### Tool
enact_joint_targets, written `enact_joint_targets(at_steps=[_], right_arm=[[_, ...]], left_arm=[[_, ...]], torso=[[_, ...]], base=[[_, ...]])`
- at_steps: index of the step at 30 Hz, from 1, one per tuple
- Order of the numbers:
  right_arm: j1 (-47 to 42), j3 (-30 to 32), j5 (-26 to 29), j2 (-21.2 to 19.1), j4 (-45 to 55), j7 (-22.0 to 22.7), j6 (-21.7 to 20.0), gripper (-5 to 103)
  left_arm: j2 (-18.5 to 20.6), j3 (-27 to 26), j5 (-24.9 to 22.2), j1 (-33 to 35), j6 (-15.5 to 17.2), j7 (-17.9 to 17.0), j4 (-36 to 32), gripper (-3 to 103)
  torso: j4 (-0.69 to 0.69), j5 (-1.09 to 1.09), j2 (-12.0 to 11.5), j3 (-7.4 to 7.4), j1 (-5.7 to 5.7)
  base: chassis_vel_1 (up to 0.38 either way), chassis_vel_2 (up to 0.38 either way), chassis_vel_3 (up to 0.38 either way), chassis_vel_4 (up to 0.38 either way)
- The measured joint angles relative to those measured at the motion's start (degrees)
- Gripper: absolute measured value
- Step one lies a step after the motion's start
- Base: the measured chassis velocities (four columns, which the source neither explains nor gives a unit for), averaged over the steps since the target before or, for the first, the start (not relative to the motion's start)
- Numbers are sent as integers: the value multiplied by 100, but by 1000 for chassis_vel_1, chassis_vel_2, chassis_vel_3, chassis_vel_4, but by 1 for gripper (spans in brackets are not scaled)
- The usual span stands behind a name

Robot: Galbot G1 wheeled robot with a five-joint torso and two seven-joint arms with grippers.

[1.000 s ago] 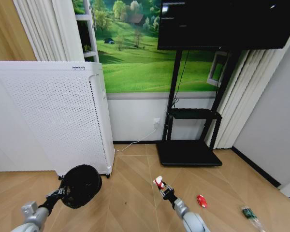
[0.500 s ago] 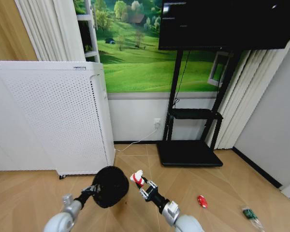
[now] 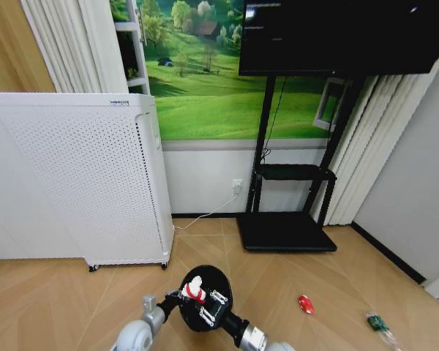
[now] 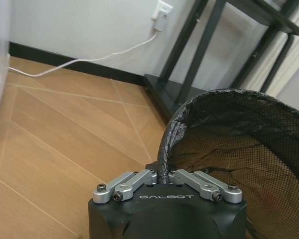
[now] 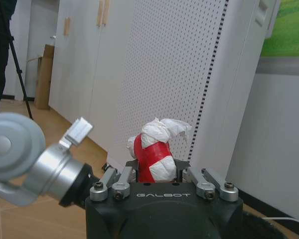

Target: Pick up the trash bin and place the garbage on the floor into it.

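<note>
Left gripper (image 4: 163,175) clamped on rim of trash bin (image 3: 207,287): black, mesh-sided, bag-lined, held off the floor. Right gripper (image 3: 200,296) over its mouth, pinching crumpled red-and-white wrapper (image 5: 156,149). Farther right on wood floor: small red item (image 3: 305,304), then green-labelled piece (image 3: 378,325), probably a bottle.

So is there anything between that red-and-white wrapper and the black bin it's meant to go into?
Nothing visible. The right pincer holds the wrapper right over the open mouth of the trash bin, which the left pincer grips by its rim.
</note>
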Motion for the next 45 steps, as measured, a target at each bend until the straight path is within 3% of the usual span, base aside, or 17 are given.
enact_joint_targets(at_steps=[3,5,8,9,16,18,21,31,35,39,45], right_arm=[[21,13,-42,35,-129,-13,12,34],[24,13,-49,52,-165,-13,11,39],[28,16,-65,58,-167,-10,1,56],[28,16,-65,58,-167,-10,1,56],[-67,174,-45,0,0,27,14,88],[-92,223,-14,1,60,61,20,88],[-128,351,50,-3,194,148,-5,98],[-36,650,323,-149,335,446,-142,100],[311,644,770,-238,54,790,-479,100],[345,535,758,-137,-80,846,-553,100],[283,527,678,-131,-137,863,-516,100]], left_arm=[[12,-65,24,190,11,69,-173,3],[13,-113,34,278,11,89,-251,3],[-22,-223,75,410,11,130,-334,3],[-22,-223,75,410,11,130,-334,3],[-36,-388,57,431,-2,137,-341,3],[-36,-431,44,436,-6,136,-325,3],[-50,-577,-1,445,-10,153,-287,3],[-29,-892,-161,475,-22,158,-282,3],[-3,-1583,-357,558,-58,202,-312,3],[73,-1933,-424,760,-59,298,-376,3],[37,-1893,-439,697,-66,275,-310,3]], torso=[[0,0,0,0,0],[1,0,0,0,0],[0,-1,0,0,0],[0,-1,0,0,0],[0,-2,0,0,0],[0,-1,0,0,0],[0,-1,0,0,0],[-1,-3,0,0,0],[0,-2,0,1,0],[2,-2,-1,0,0],[-1,-2,0,0,0]], base=[[0,0,0,0],[0,0,0,0],[0,0,0,0],[0,0,0,0],[0,0,0,0],[0,0,0,0],[0,0,0,0],[0,0,0,0],[-8,-8,15,13],[-76,-71,83,79],[-174,-167,161,181]])
